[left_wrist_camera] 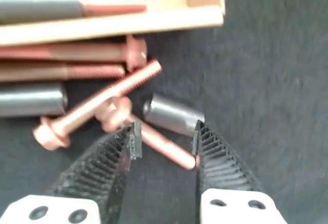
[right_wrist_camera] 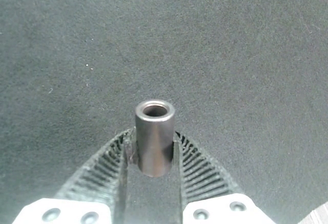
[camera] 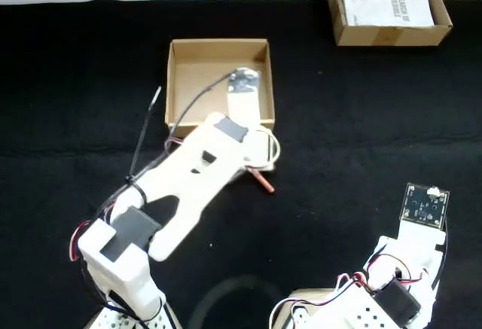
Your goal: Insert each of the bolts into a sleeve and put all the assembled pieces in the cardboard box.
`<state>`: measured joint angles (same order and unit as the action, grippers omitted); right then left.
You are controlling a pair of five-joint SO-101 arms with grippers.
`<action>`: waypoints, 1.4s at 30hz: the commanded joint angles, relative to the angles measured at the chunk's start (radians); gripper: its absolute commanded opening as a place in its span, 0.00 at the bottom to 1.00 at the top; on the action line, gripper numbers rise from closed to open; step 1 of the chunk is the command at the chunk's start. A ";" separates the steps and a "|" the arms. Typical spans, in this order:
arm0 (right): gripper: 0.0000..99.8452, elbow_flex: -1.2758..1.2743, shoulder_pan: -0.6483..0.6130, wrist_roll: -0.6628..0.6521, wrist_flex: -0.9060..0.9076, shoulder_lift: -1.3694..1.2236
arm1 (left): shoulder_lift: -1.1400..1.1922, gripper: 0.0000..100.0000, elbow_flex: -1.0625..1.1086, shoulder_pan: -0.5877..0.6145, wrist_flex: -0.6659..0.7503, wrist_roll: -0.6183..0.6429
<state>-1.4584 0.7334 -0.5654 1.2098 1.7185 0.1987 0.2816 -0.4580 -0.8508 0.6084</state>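
Where black cloth covers the table [camera: 361,133], two white arms stand at its near edge.

Left arm [camera: 188,178]: stretched diagonally up the table toward the open cardboard box [camera: 172,80], far end over the box's near wall. Right arm [camera: 399,276]: folded low at the near right corner, well apart from that box. Second box [camera: 388,37] at the far right edge, printed sheet [camera: 388,4] lying in it.

Left gripper [left_wrist_camera: 165,138]: jaws part open, low over the cloth just outside the cardboard box wall. One toothed finger sits on each side of a copper bolt [left_wrist_camera: 164,149], not closed on it. That bolt lies flat, flanged head away from the gripper, tip near one finger. Second loose bolt [left_wrist_camera: 97,101] lies at a slant, crossing beside that head. Third bolt [left_wrist_camera: 77,52] lies along the box wall, flanged head showing, with another copper shank [left_wrist_camera: 61,72] just beside it. Long grey sleeve [left_wrist_camera: 31,99] is next to these. Short sleeve [left_wrist_camera: 171,114] lies on its side, just beside the straddled bolt. Inside the cardboard box is one assembled piece [left_wrist_camera: 51,3], copper shank sticking out of a grey sleeve.

Right gripper [right_wrist_camera: 154,144]: clamped on a held sleeve [right_wrist_camera: 154,124], grey, open bore pointing away from the wrist, bare cloth behind it.

High view: a copper bolt end [camera: 263,181] shows from under the left arm.
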 commanded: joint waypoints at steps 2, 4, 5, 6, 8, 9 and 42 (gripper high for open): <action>0.01 0.005 -0.012 -0.008 -0.018 0.001 | 0.042 0.17 -0.019 0.035 0.018 0.008; 0.01 0.005 -0.013 -0.008 -0.031 0.001 | 0.064 0.17 -0.015 0.042 0.017 0.008; 0.01 0.004 -0.022 -0.008 -0.041 0.001 | 0.074 0.17 -0.013 0.042 0.017 0.008; 0.01 -0.004 -0.027 -0.008 -0.050 0.001 | 0.077 0.17 -0.013 0.039 0.015 0.008; 0.01 -0.022 -0.031 -0.008 -0.071 0.001 | 0.077 0.17 -0.019 0.033 0.002 0.009; 0.01 -0.030 -0.041 -0.008 -0.079 0.001 | 0.076 0.17 -0.021 0.027 -0.006 0.009; 0.01 -0.044 -0.156 -0.009 -0.136 0.001 | -0.088 0.17 0.130 -0.039 -0.009 0.060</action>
<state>-1.5075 0.5877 -0.5654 1.0932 1.7185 0.1619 0.4150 -0.4948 -0.8953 0.6605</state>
